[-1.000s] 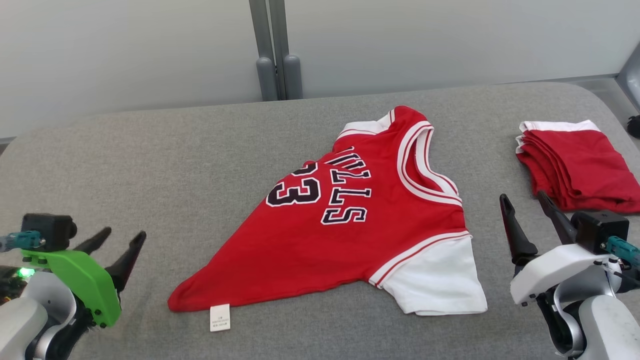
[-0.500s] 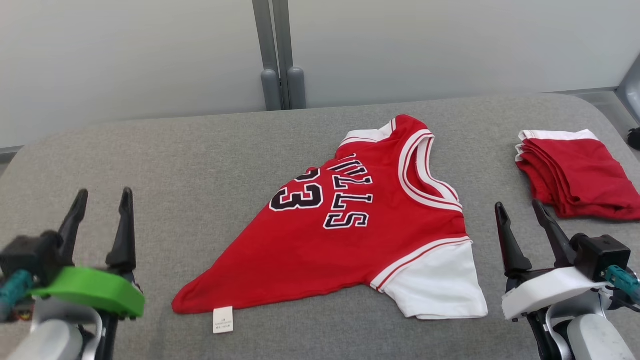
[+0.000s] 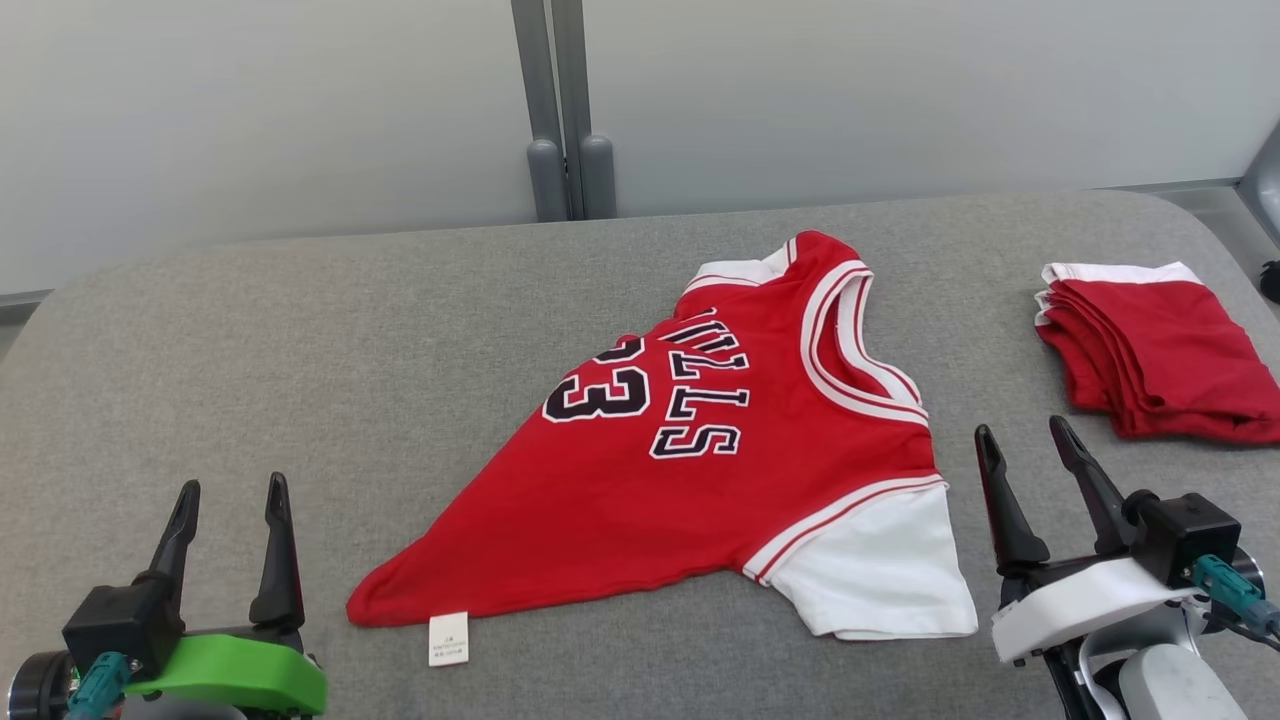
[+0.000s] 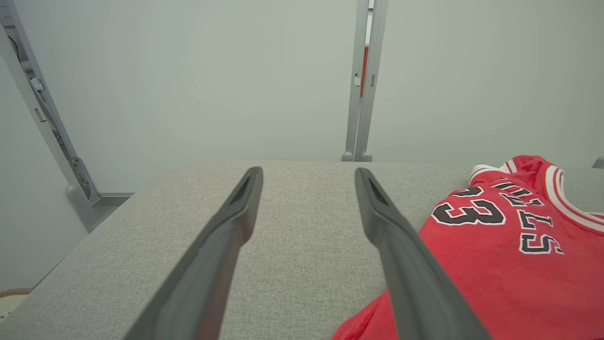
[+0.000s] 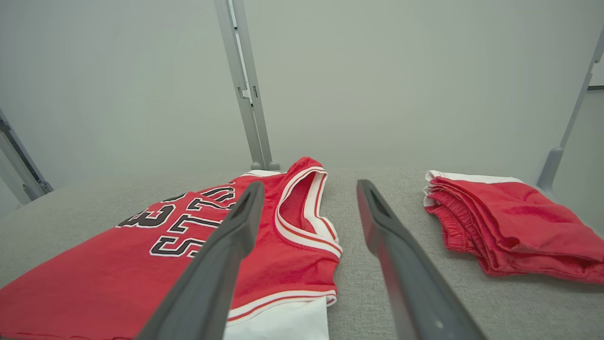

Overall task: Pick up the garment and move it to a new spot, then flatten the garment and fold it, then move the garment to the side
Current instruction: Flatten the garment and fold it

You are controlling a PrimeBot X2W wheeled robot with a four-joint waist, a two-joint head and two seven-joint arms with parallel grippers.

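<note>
On table (image 3: pixel 300 340): one garment (image 3: pixel 620 500), one folded pile (image 3: pixel 1160 350); left pincer (image 3: pixel 232 485), right pincer (image 3: pixel 1021 428) spread.

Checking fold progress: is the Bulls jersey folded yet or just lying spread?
Spread, crumpled, not folded: the garment lies as one skewed triangle, front up, lettering showing.

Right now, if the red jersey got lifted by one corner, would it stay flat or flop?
Probably flop: the red jersey lies limp, one side seemingly folded under. It looks thin and light, so the white sleeve would likely dangle. Pushed, it would probably bunch on the woven grey surface rather than slide.
</note>
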